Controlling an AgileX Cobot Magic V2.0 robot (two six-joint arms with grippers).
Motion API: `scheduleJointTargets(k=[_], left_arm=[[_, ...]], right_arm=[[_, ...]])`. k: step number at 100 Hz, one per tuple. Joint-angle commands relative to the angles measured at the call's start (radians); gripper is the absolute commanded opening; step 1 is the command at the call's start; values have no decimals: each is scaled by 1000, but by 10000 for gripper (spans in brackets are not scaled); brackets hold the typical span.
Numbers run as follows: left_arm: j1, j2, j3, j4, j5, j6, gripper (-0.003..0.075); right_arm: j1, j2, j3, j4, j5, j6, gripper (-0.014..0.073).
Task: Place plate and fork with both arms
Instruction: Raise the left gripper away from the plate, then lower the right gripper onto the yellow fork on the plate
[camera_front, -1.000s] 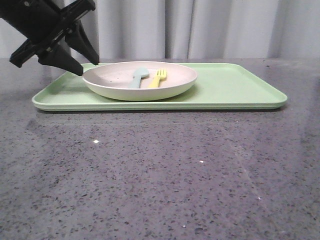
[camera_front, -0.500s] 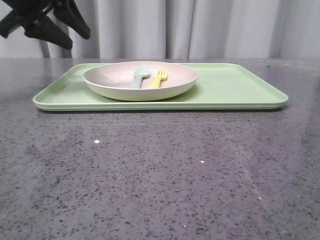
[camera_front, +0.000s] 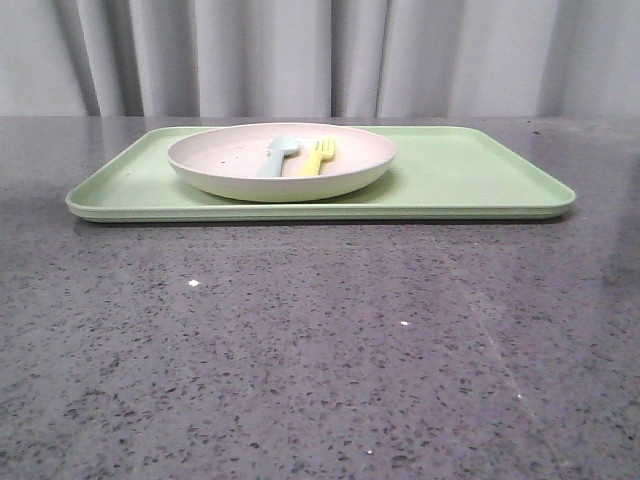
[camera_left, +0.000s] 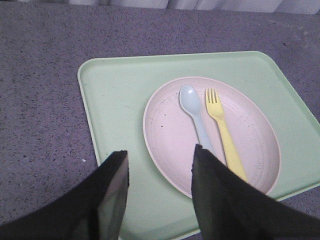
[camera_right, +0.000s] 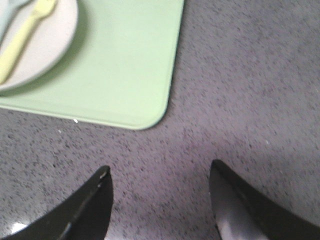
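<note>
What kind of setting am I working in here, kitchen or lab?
Probably a lab or test bench staged as a dining setup: a speckled grey stone-look table, a plain grey curtain as backdrop, and only a green tray holding a plate with a fork and spoon.

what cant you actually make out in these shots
- Fork: in the front view the plate rim hides its handle end.
- Spoon: in the left wrist view its handle end goes behind a left pincer finger.
- Right wrist view: the frame edge cuts off the tray, the fork's tines and most of the plate.
- Right pincer: only fingertips show; neither arm appears in the front view.
</note>
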Motion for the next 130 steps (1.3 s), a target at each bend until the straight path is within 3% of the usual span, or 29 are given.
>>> scheduleJointTargets(k=[1, 42, 87, 130], left_arm=[[-4, -98, 23, -4, -76, -6, 302], [-4, -338, 224, 12, -90, -6, 302], [-4, -395, 291, 12, -79, -6, 302], [-4, -395, 291, 12, -78, -6, 302]], right_arm=[[20, 43, -85, -1, -34, -4, 433], [105, 324, -374, 16, 68, -4, 433], [244, 719, -785, 35, 226, 3, 433], [269, 978, -1013, 40, 283, 185, 433]])
